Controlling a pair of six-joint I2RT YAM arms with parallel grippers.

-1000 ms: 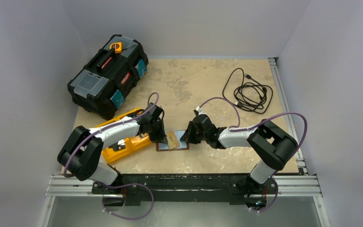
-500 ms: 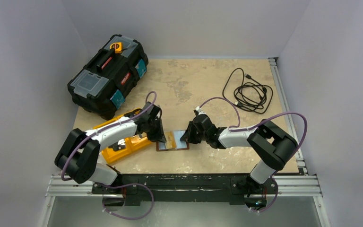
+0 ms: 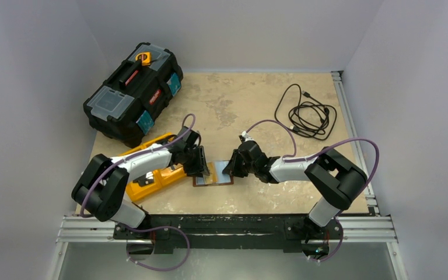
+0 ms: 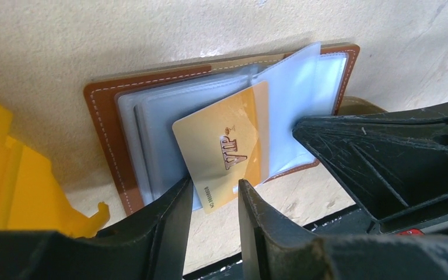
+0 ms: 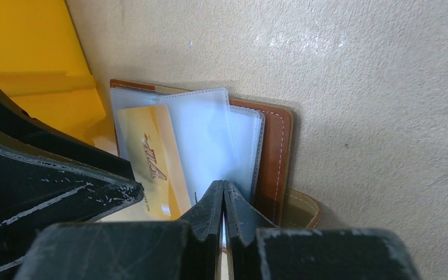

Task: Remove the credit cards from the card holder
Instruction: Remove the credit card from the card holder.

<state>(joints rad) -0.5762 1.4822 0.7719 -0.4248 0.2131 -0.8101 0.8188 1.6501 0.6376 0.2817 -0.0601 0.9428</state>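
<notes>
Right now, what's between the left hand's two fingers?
The corner of a gold VIP card poking from the card holder, seen in the left wrist view.

Left arm [image 3: 143, 161]: stretched low toward the centre, wrist pitched down.
Left claw [image 4: 214, 188]: fingers parted, tips pointing down.
Right arm [image 3: 294, 168]: reaching low and inward, facing the left arm.
Right claw [image 5: 223, 192]: fingers pinched together on a clear sleeve of the card holder [image 5: 271, 146].

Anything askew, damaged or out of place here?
The gold VIP card sits tilted, half out of the open card holder, its lower corner between the left gripper fingers. The right gripper fingers are shut on a clear sleeve. That fits the extraction; nothing looks damaged or spilled.
</notes>
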